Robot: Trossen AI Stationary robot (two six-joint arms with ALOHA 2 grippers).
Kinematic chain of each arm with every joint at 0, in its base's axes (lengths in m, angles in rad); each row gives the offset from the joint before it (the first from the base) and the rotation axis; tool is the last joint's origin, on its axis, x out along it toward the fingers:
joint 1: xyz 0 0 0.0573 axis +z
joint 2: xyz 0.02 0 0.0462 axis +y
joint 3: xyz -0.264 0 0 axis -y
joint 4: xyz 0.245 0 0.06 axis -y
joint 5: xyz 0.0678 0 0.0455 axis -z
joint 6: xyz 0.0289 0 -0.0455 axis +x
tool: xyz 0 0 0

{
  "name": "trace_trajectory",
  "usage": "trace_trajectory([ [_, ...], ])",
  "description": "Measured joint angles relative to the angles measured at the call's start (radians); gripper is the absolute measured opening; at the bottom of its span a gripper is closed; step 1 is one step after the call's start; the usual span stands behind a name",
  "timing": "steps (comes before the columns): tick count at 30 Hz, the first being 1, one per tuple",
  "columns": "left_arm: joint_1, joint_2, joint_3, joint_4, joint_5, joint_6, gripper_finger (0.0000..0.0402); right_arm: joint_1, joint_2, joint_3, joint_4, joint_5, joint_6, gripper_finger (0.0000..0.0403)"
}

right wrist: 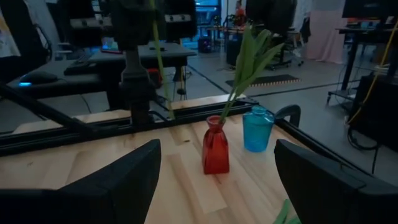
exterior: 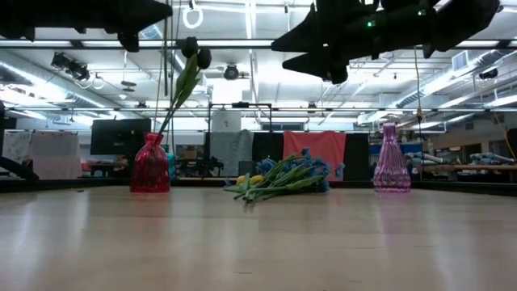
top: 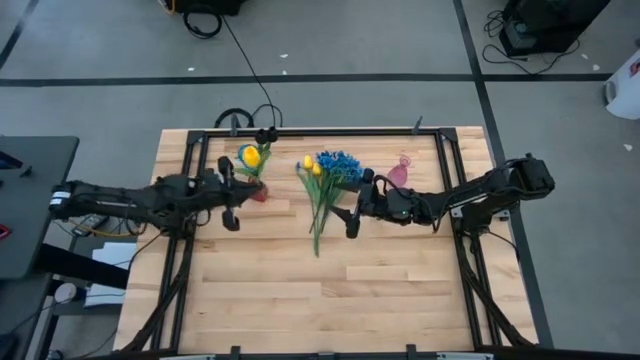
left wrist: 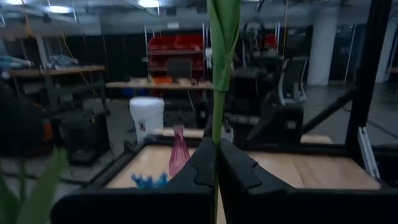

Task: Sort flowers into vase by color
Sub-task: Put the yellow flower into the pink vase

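Left end effector (left wrist: 214, 171): it sat above the red vase (top: 259, 192), fingers pinched together on the green stem (left wrist: 217, 93) of a flower. You had it high because a long stem has to be lifted well over the vase mouth before it can drop in.
Held stem: its long axis ran close to vertical between the fingers, head end up, out of the wrist view.
Red vase: it stood upright near the back-left of the bench (top: 300, 290); in the low view it already carried dark tulips (exterior: 194, 53) that leaned up and away from the vase. A blue vase (right wrist: 257, 129) stood just beside the red vase, with yellow showing there from above.
Loose flowers (top: 325, 185): they lay flat on the bench between the red vase and the pink vase (exterior: 391, 162), blue blossoms and yellow tulips at the rear, stems trailing toward the front edge.
Right end effector (top: 353, 211): it hung beside that pile, on the pink-vase side, fingers spread wide and empty, likely set for your next pick.
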Motion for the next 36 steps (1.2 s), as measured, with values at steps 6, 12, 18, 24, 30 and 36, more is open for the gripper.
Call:
trace_trajectory([
  [6, 0.000, -0.117, 0.000, -0.102, -0.132, 0.039, 0.0010, -0.006, 0.000, 0.000, 0.006, -0.002, 0.000, 0.0322],
  [12, 0.000, -0.214, 0.000, -0.275, -0.277, 0.043, 0.0010, -0.013, 0.000, 0.000, -0.002, 0.006, -0.004, 0.0322],
  [18, 0.000, -0.228, 0.001, -0.290, -0.397, 0.118, 0.0010, -0.074, 0.000, 0.000, 0.013, -0.091, 0.027, 0.0322],
  [24, 0.010, -0.215, 0.001, -0.265, -0.570, 0.216, 0.0010, -0.161, 0.000, 0.000, 0.014, -0.134, 0.056, 0.0322],
  [30, 0.096, -0.211, -0.004, -0.248, -0.587, 0.209, 0.0010, -0.191, 0.001, 0.000, 0.038, -0.206, 0.017, 0.0322],
  [36, 0.195, -0.209, -0.154, -0.001, -0.514, 0.206, 0.0010, -0.191, 0.001, 0.000, 0.044, -0.252, -0.005, 0.0322],
])
